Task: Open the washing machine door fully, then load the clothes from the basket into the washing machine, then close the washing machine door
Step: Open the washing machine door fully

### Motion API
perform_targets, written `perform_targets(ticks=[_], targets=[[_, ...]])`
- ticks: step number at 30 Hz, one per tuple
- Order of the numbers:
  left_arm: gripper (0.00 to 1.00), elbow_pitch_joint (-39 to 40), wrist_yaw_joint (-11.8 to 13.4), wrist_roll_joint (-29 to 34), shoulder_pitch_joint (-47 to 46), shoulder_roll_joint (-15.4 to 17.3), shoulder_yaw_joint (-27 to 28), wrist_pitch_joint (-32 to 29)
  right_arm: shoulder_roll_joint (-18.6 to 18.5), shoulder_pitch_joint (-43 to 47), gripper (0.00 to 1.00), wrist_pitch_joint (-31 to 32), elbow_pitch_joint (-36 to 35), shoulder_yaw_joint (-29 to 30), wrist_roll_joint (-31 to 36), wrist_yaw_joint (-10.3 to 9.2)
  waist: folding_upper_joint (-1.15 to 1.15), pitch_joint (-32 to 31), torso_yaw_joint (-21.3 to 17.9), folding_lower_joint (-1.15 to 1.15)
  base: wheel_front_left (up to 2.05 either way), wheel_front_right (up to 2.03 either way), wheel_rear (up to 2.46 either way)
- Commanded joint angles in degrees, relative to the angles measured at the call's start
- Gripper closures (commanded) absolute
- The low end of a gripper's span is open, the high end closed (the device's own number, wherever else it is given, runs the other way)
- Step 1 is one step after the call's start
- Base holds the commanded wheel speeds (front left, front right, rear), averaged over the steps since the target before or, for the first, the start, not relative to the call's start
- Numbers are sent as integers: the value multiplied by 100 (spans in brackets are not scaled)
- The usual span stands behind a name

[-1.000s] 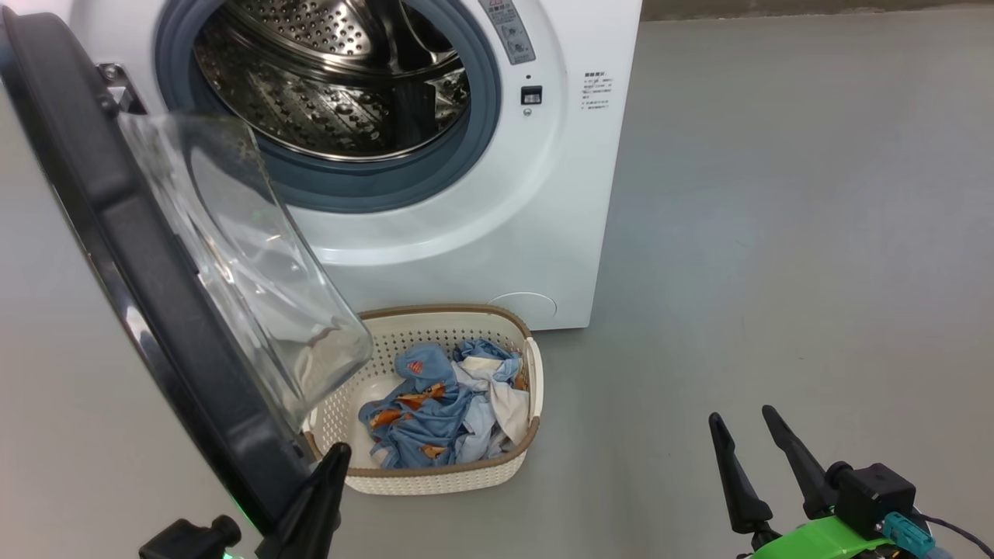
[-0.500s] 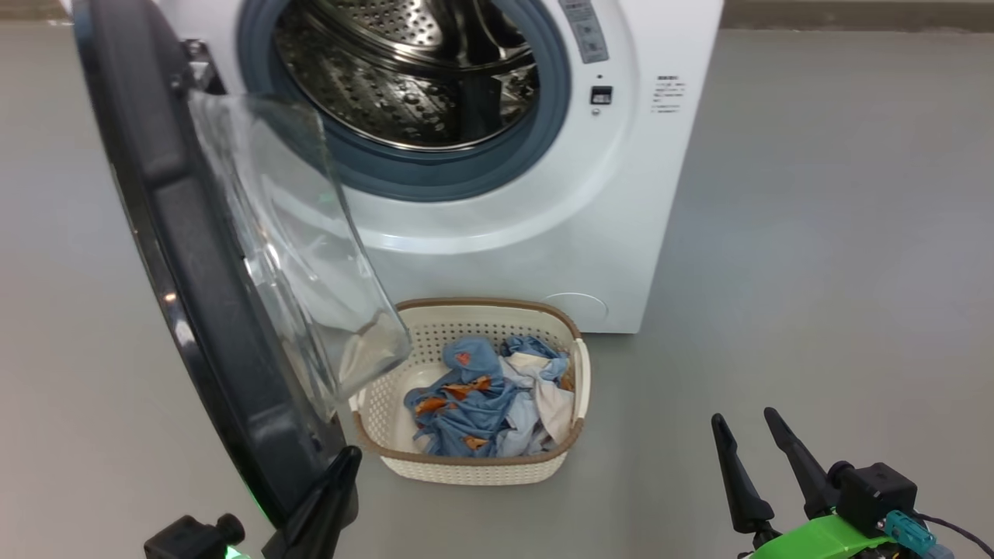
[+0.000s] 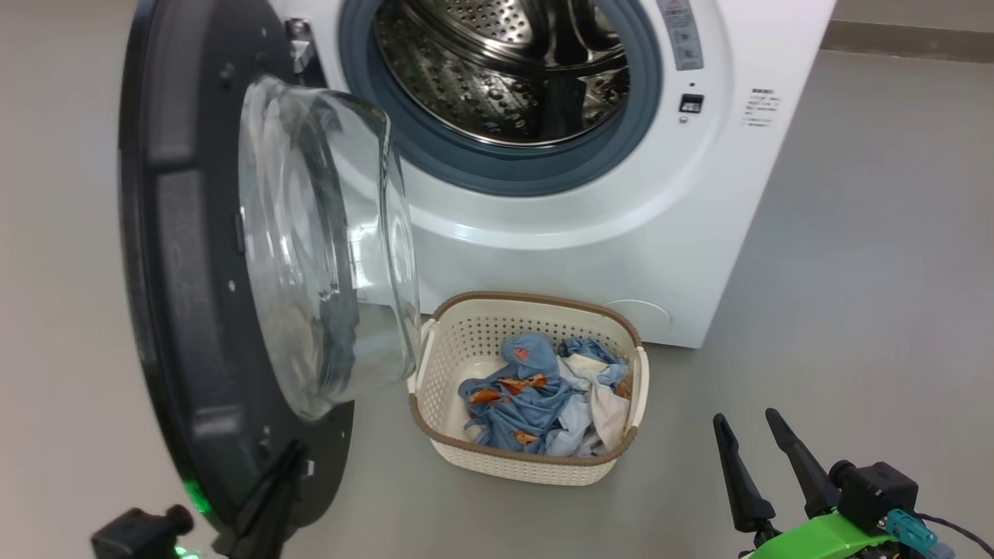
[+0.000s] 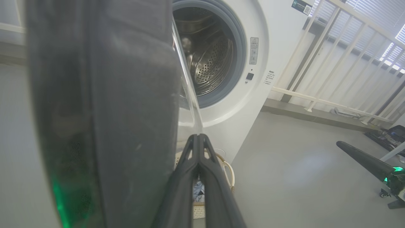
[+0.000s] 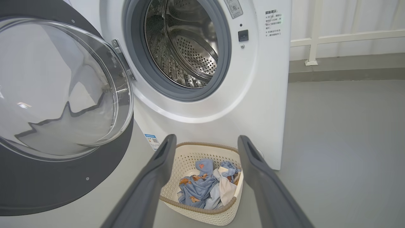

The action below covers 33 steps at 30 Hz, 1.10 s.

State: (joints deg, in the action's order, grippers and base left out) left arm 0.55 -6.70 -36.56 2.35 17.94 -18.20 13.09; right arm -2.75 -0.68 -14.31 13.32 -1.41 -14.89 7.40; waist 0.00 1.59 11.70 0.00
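Note:
The washing machine (image 3: 559, 225) stands with its steel drum (image 3: 512, 70) exposed. Its black washing machine door (image 3: 178, 310) with the clear glass bowl hangs swung out at the left. My left gripper (image 3: 289, 454) is shut with nothing in it, its tip against the inner side of the door's lower rim; the left wrist view has the shut fingertips (image 4: 197, 136) beside the door (image 4: 104, 110). The cream basket (image 3: 536, 299) sits on the floor before the machine, holding the blue, orange-printed and white clothes (image 3: 536, 396). My right gripper (image 3: 745, 417) is open and empty, to the basket's right, facing the basket (image 5: 202, 210).
Grey floor (image 3: 854, 272) spreads wide to the right of the machine. A white railing (image 4: 332, 63) runs behind it at the right. The glass bowl (image 3: 326, 248) bulges out from the door over the basket's left end.
The head camera has shifted, so the machine and basket sit further right in view. The door has swung wider, with my shut left gripper staying at its lower rim. The right gripper is unchanged.

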Motion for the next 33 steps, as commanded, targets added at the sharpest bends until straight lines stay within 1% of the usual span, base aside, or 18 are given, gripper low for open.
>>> perform_targets(ticks=[1, 7, 10, 13, 15, 16, 20, 25, 29, 30, 33], targets=[[100, 23, 146, -74, -319, 248, 431, 8, -13, -252, 0, -69, -125, -137, -96, 9, 0, 10, 155, 0, 0, 0, 0], [100, -110, 231, -189, -372, 449, 677, -86, -13, -280, 0, -69, -117, -121, -119, 9, 0, 27, 349, 0, 0, 0, 0], [100, -241, 221, -307, -488, 560, 820, -144, -13, -301, 0, -69, -115, -119, -144, 9, 0, 57, 438, 0, 0, 0, 0], [100, -485, 187, -411, -690, 739, 958, -248, -13, -333, 0, -69, -112, -145, -177, 9, 0, 93, 496, 0, 0, 0, 0], [100, -677, 157, -467, -844, 877, 1042, -313, -13, -370, 0, -69, -117, -146, -185, 9, 0, 139, 522, 0, 0, 0, 0], [100, -883, 122, -501, -1001, 1018, 1090, -380, -13, -412, 0, -69, -124, -152, -188, 9, 0, 193, 541, 0, 0, 0, 0], [100, -1314, 57, -592, -1290, 1235, 1151, -466, -13, -484, 0, -69, -141, -162, -193, 9, 0, 313, 571, 0, 0, 0, 0], [100, -1994, -5, -656, -1735, 1429, 1136, -509, -13, -565, 0, -69, -150, -141, -235, 9, 0, 460, 623, 0, 0, 0, 0], [100, -2538, -41, -677, -2138, 1560, 1087, -443, -13, -668, 0, -69, -172, -143, -247, 9, 0, 600, 668, 0, 0, 0, 0], [100, -2538, -41, -677, -2138, 1560, 1087, -443, -13, -668, 0, -69, -172, -143, -247, 9, 0, 600, 668, 0, 0, 0, 0], [100, -2994, -60, -727, -2460, 1666, 1037, -412, -13, -741, 0, -69, -145, -165, -247, 9, 0, 698, 696, 0, 0, 0, 0]])
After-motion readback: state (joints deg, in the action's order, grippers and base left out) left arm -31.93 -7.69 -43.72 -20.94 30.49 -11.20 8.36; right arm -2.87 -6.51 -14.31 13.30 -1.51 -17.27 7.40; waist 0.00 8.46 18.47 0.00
